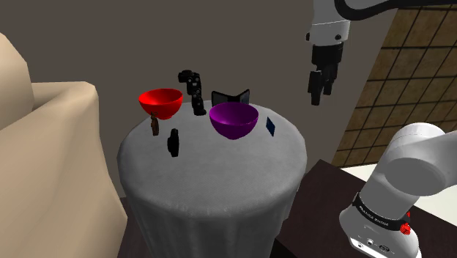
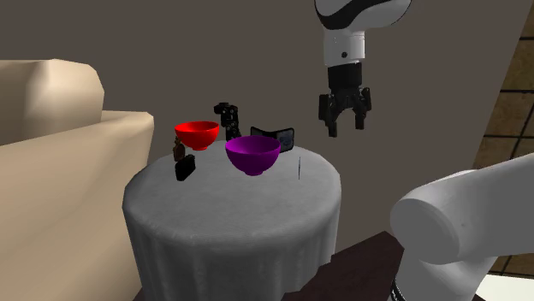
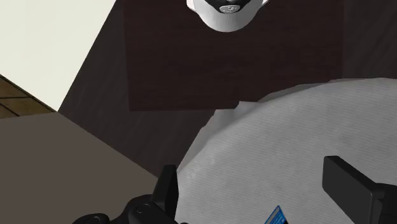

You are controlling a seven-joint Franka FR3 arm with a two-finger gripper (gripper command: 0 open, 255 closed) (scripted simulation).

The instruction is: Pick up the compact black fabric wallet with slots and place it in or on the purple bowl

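Wallet (image 1: 231, 96), black and standing open, sits just behind the purple bowl (image 1: 233, 119). Gripper (image 2: 342, 126) hangs well above, fingers spread; I'd lower it over the wallet's top edge, clear of the bowl's rim.

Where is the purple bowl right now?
In the shoulder view the purple bowl sits on the round table, right of the red bowl, with the blue card on its right.
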